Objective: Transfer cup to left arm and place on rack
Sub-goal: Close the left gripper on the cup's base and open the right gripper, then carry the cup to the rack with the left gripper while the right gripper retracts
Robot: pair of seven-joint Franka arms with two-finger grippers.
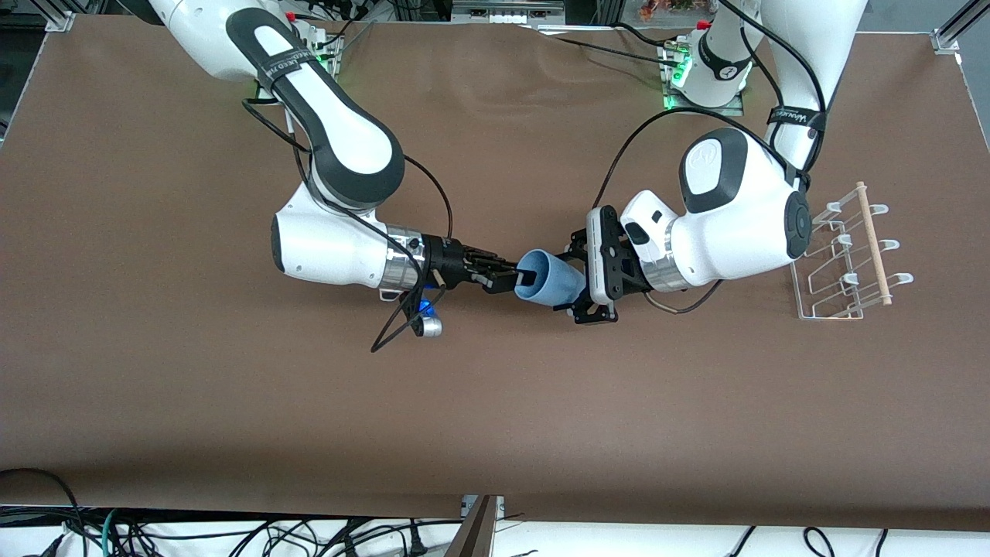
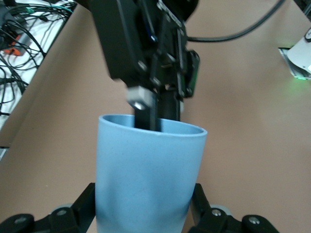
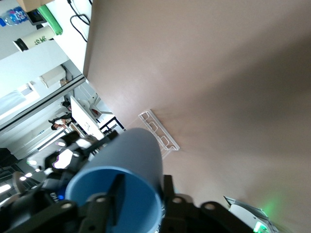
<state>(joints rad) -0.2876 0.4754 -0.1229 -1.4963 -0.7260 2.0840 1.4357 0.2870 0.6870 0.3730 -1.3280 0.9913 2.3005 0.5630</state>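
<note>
The light-blue cup (image 1: pixel 549 282) lies on its side in the air over the table's middle. My right gripper (image 1: pixel 526 277) is opening at its rim, one finger inside the mouth and one outside; the right wrist view shows this. My left gripper (image 1: pixel 580 278) has closed on the cup, its jaws on either side of the cup's narrow base end. In the left wrist view the cup (image 2: pixel 146 170) fills the space between my left gripper's (image 2: pixel 145 204) fingers. The white wire rack (image 1: pixel 847 263) with its wooden dowel (image 1: pixel 874 244) stands at the left arm's end of the table.
The brown table cover (image 1: pixel 232 402) is bare around the arms. A black cable loop (image 1: pixel 394 325) hangs under the right wrist. The rack also shows small in the right wrist view (image 3: pixel 158 133). The arms' bases and their cables line the table edge farthest from the front camera.
</note>
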